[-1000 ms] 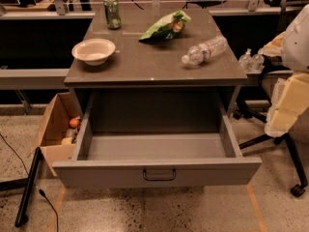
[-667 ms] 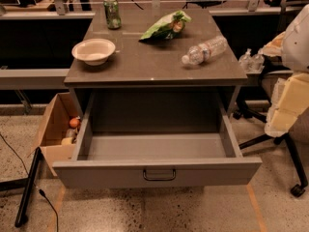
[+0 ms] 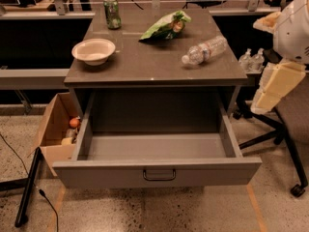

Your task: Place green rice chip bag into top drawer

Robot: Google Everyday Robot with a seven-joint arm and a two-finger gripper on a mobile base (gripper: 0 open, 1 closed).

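Remaining unmoved: green rice chip bag [image 3: 166, 25] upper centre on tabletop [image 3: 159, 66], top drawer [image 3: 157, 170] open below, claw [image 3: 273, 88] at right edge, open and empty. Pickup not begun.

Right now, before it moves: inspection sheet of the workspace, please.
surface: grey table top, four items on it.
job's things: green rice chip bag lies at the back of the top; top drawer pulled open, nothing seen inside.
clutter: green soda can, white bowl, plastic bottle on its side.
grippers: end effector hangs right of the table, apart from the bag.
cables: black cable on the floor, left.
surroundings: cardboard box left of the drawer; chair base right.
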